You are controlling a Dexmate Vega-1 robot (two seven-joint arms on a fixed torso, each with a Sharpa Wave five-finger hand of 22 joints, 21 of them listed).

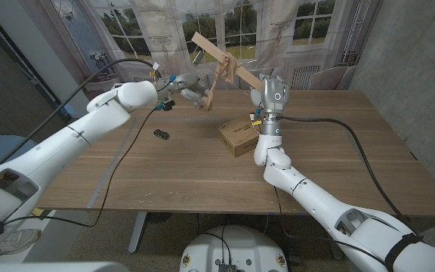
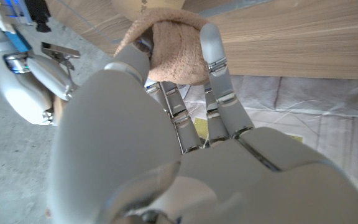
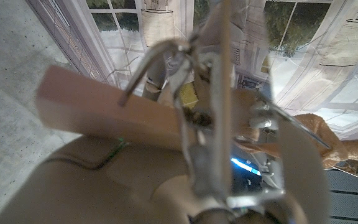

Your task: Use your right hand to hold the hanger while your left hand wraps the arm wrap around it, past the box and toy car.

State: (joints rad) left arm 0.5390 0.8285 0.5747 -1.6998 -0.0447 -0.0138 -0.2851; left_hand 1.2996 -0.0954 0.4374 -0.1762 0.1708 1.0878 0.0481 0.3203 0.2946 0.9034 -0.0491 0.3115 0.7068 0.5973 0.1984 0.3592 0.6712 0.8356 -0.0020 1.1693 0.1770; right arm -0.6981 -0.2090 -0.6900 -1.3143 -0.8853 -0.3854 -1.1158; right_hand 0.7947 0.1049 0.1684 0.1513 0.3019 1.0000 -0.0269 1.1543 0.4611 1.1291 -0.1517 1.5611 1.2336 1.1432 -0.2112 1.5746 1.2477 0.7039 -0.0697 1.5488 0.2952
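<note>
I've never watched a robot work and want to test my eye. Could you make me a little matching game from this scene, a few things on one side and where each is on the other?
Things:
1. hanger
2. arm wrap
3. box
4. toy car

Places:
A. lies on the table, small and dark, left of the box
B. held up in the air by the right hand
C. gripped by the left hand, draped over the wooden bar
D. lies on the table beside the right forearm

Pairs: 1-B, 2-C, 3-D, 4-A
</note>
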